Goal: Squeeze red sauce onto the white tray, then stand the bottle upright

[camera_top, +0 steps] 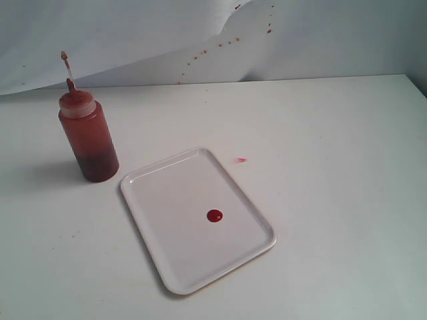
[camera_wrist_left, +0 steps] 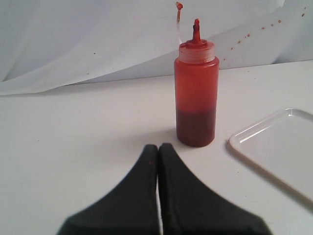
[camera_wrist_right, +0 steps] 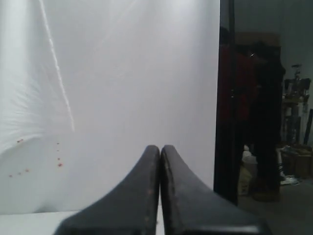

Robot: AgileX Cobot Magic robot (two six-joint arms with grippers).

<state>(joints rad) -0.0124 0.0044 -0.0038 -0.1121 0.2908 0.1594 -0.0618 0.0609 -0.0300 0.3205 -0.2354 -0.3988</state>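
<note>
Facing the upright bottle [camera_wrist_left: 196, 105], left claw [camera_wrist_left: 158, 146] pressed closed, empty; right claw [camera_wrist_right: 160, 147] likewise closed

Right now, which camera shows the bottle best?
The left wrist view: the bottle stands close and whole, its fill level clear. The exterior view shows it smaller; the right wrist view misses it.

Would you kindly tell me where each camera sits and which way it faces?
Exterior view: raised, looking down on the table, upright bottle, white tray and red sauce; no robot part shows.
Left wrist view: low behind the shut left claw, facing the bottle and a tray corner.
Right wrist view: behind the shut right claw, facing the white backdrop and a dark room.
Shared: exterior and left wrist both show bottle and tray.
</note>
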